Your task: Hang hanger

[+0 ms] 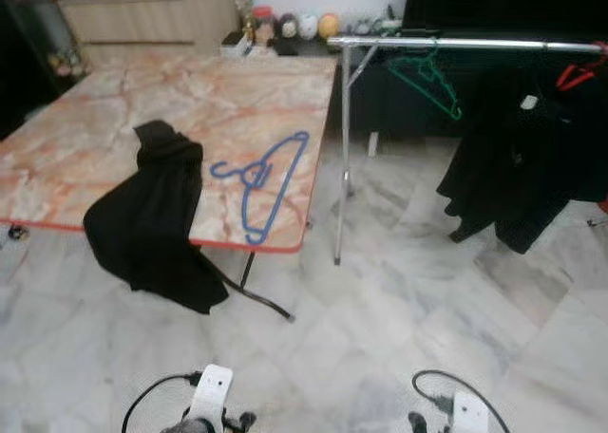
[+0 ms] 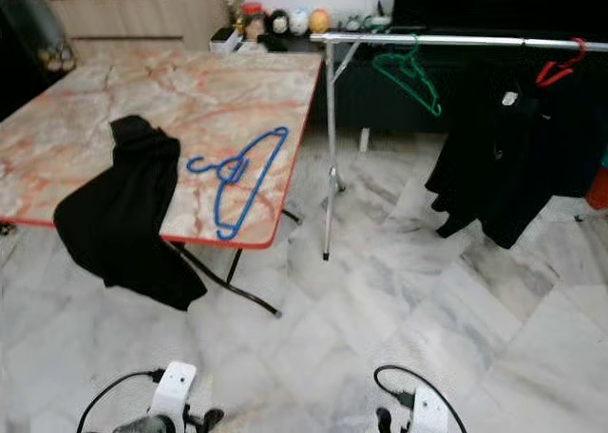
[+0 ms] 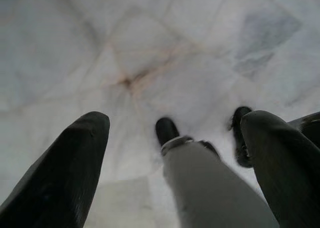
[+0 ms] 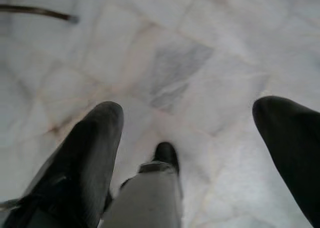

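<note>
You had not yet begun the pickup: the blue hanger (image 1: pixel 262 182) lay flat on the marble table (image 1: pixel 104 120), near the corner closest to the rail (image 1: pixel 465 44), just beside the black garment (image 1: pixel 152 215) draped over the table's edge. Your left gripper (image 3: pixel 170 123) and right gripper (image 4: pixel 187 118) both hung over the floor (image 1: pixel 399 310) at about table-top height, fingers spread and holding nothing. Next, I'd judge, you needed to step up to the table and reach for the hanger before carrying it to the rail.
</note>
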Robot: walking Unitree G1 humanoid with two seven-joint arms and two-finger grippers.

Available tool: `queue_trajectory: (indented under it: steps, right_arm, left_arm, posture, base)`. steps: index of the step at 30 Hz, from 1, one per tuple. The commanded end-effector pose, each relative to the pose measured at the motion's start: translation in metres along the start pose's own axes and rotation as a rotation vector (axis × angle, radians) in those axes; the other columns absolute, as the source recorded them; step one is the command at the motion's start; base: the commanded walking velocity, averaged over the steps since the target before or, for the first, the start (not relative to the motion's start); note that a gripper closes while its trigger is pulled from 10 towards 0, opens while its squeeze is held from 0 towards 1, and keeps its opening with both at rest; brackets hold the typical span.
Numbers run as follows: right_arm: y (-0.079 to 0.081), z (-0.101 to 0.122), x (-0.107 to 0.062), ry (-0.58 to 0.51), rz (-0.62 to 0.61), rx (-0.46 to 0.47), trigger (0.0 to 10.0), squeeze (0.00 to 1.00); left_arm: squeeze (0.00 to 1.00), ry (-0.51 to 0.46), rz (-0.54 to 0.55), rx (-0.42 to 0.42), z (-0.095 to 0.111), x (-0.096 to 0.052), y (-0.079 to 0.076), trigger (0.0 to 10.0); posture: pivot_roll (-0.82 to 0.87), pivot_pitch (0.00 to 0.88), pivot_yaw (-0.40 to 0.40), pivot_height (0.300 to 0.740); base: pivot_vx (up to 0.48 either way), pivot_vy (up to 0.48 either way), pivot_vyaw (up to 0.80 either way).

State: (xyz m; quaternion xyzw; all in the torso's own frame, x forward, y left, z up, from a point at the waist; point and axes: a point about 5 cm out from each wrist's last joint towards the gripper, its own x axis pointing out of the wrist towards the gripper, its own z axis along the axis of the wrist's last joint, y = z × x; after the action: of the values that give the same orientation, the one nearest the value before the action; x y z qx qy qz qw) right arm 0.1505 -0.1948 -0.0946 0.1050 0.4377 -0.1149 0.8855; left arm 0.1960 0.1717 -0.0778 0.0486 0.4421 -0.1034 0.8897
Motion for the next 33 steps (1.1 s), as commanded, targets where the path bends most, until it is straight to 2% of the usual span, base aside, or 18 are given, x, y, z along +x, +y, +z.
queue_trajectory:
  steps: [1, 14, 33]
  right_arm:
    - [0.0009, -0.0024, -0.0003, 0.011, -0.001, 0.010, 10.0, 0.00]
    - [0.0014, -0.0027, -0.0004, 0.010, 0.001, 0.008, 10.0, 0.00]
    - [0.0006, -0.0014, -0.0004, -0.002, -0.005, 0.010, 10.0, 0.00]
  left_arm:
    - [0.00, 0.014, 0.009, -0.006, -0.0018, -0.0006, 0.0026, 10.0]
    - [0.00, 0.008, 0.003, -0.004, -0.0002, -0.0001, 0.0014, 10.0]
    - [0.00, 0.003, 0.002, -0.004, 0.0010, 0.0001, 0.0014, 10.0]
  posture:
    - [-0.04, 0.000, 0.051, 0.740]
    - [-0.04, 0.000, 0.053, 0.740]
    - [-0.04, 0.000, 0.051, 0.740]
  base:
    - [0.000, 0.000, -0.75]
    - [0.000, 0.000, -0.72]
    - [0.000, -0.026, 0.00]
